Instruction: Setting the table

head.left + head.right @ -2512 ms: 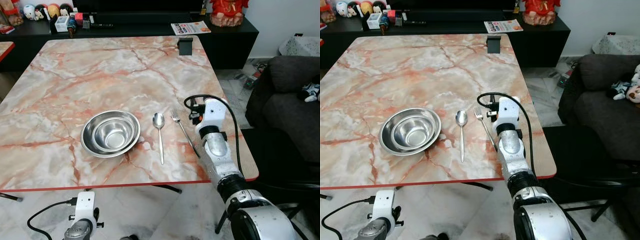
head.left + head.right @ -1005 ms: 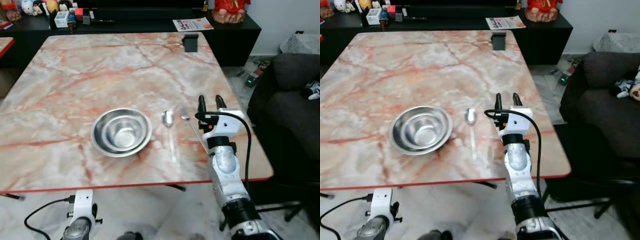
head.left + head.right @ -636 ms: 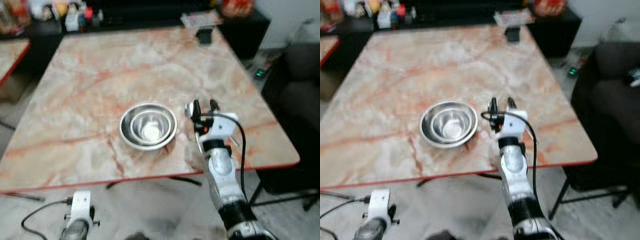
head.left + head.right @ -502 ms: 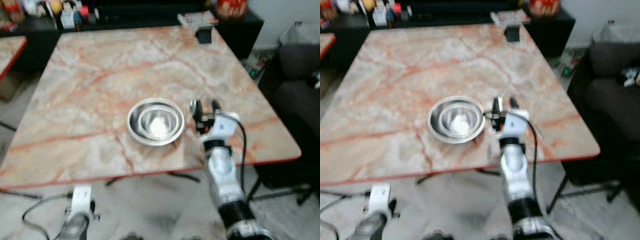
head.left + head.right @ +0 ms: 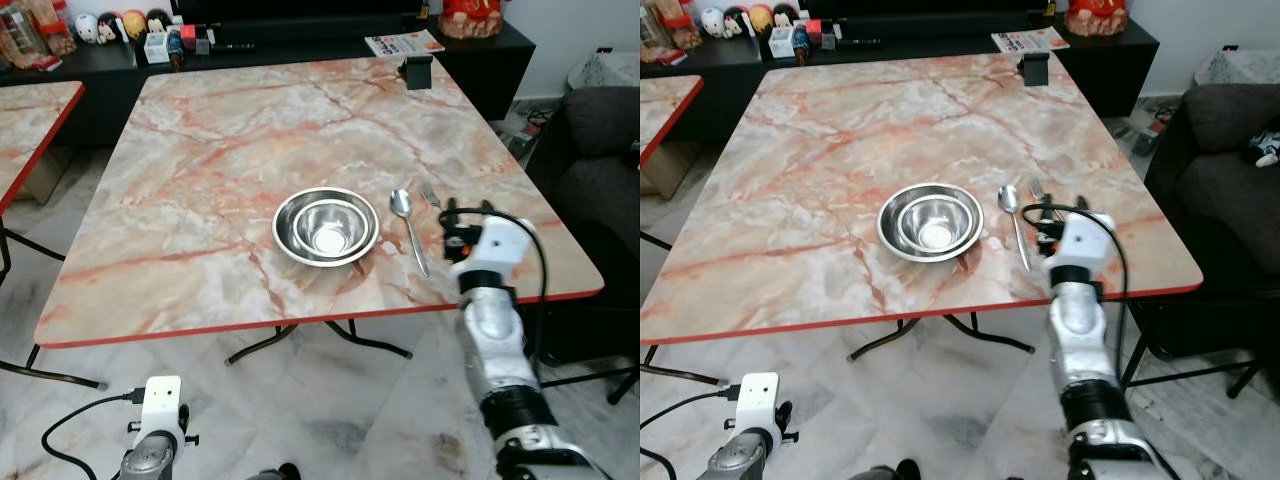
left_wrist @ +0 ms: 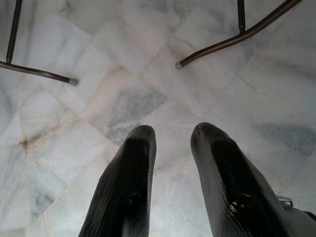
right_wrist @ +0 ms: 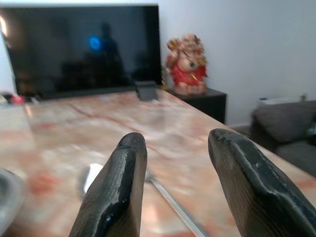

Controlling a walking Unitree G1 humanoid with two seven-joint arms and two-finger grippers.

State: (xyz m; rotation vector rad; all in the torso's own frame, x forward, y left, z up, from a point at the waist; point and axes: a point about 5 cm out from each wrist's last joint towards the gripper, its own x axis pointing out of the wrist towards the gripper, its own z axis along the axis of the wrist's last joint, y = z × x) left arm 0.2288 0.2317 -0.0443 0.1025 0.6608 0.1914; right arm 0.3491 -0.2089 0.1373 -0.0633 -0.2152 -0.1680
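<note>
Two nested steel bowls [image 5: 326, 226] sit on the marble table [image 5: 220, 150] near its front edge. A spoon [image 5: 408, 225] lies to their right, and a fork [image 5: 431, 196] lies just beyond it, its handle hidden behind my right arm. My right gripper [image 5: 467, 210] hovers open over the front right part of the table, by the fork's handle, holding nothing. In the right wrist view the spoon [image 7: 89, 177] and fork [image 7: 170, 197] lie blurred ahead of the spread fingers [image 7: 118, 187]. My left gripper [image 6: 170, 131] hangs open above the floor.
A small black stand [image 5: 417, 72] sits at the table's far edge. Behind it a dark cabinet [image 5: 300, 45] carries a magazine [image 5: 404, 43] and a red figurine [image 5: 470, 18]. A dark sofa [image 5: 600, 150] is at the right, a second table [image 5: 25, 110] at the left. Table legs [image 6: 232, 37] cross the tiled floor.
The whole view has pulled back and shifted, so the camera has moved away from the table. My right gripper moved from beside the fork and now hovers near the front edge.
</note>
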